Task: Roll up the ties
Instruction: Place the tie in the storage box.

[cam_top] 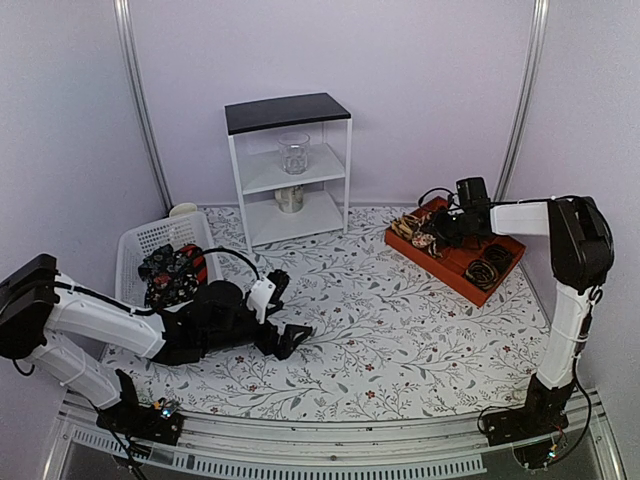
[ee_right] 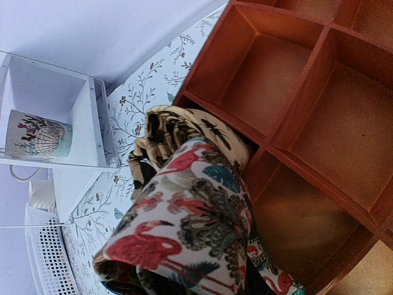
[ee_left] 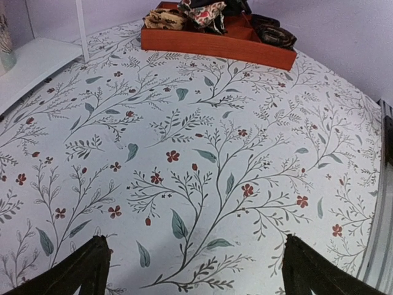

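floral tablecloth (ee_left: 184, 123); left gripper (ee_left: 193, 246) wide open, right gripper (cam_top: 442, 231) clamps a bunched flamingo-print tie (ee_right: 184, 233) over the orange tray (ee_right: 276, 92).

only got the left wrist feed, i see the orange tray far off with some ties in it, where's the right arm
Observer: The right pincer is over the far end of the orange tray.
Operator: is it holding anything
Observer: It looks so. A bunched flamingo-print tie shows in its wrist camera, with empty compartments beside it.
Operator: any ties left to roll
Observer: Probably. A white basket beside the left arm holds a heap of dark printed ties.
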Tool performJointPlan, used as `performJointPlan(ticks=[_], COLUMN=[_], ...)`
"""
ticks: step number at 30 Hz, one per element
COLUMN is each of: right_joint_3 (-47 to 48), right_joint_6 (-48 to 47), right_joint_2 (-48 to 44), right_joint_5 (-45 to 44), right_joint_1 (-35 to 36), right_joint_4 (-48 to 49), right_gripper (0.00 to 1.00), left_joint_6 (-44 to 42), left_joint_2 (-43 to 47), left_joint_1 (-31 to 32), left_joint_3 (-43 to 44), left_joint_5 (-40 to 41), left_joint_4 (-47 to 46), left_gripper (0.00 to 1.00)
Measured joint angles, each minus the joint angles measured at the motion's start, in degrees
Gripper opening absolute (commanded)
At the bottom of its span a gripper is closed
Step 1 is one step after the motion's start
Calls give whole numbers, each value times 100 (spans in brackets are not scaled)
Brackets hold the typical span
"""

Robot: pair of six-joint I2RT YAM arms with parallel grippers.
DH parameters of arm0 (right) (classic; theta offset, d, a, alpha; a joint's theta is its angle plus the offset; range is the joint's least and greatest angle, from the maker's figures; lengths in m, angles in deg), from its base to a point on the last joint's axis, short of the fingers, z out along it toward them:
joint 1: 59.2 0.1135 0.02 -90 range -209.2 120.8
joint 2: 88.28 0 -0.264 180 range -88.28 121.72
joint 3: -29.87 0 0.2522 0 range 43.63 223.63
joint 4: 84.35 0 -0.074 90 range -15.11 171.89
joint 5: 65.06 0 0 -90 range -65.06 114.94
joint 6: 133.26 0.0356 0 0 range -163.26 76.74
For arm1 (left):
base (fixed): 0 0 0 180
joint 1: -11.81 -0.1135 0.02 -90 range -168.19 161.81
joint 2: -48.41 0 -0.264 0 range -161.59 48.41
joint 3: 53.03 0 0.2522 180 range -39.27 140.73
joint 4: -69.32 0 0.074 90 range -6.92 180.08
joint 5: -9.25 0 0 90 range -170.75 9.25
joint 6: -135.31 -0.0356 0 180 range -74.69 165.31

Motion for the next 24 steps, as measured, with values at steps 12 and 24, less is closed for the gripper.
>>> performJointPlan(ticks=[12,24], right_joint_3=[0,678], right_joint_6=[-142,-953], right_joint_2=[212,468], right_joint_5=[-354,-1097], right_joint_1=[-28,-11], right_joint_4=[-109,-1161], right_gripper=[25,25], left_joint_6=[-4,-9], left_joint_2=[-160,-160], left_joint_1=[0,0], left_joint_3=[11,11], left_joint_5=[24,52], left_joint_4=[28,44], left_gripper=[99,99])
